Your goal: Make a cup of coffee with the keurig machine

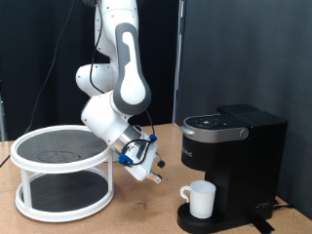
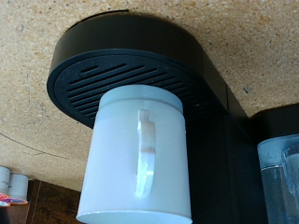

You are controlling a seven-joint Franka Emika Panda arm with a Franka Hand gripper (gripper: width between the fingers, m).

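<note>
A plain white ceramic cup [image 1: 201, 199] with a side handle is seen standing on the round black drip tray of the boxy matte-black keurig machine [image 1: 234, 156], at the lower right of the exterior view. The cup's handle is turned toward the exterior view's left, and the cup sits below the machine's silver-trimmed lid, which lies shut. In the wrist view the cup [image 2: 136, 159] is shown resting on the slotted grille of the tray, its handle facing the camera — nothing is seen between the fingers there.

The gripper [image 1: 154, 175] of the white arm is held just left of the cup in the exterior view, near it but apart, tilted downward toward the cork-textured worktop [image 1: 136, 220]. Its fingers are parted, as the exterior view shows. A narrow strip of bare worktop is left between the gripper and the tray's edge.

A white two-tier round rack [image 1: 64, 175] with dark mesh shelves is placed at the lower left of the exterior view — its rim lies close beside the arm's lower link. The machine's base is set near the worktop's right edge.
</note>
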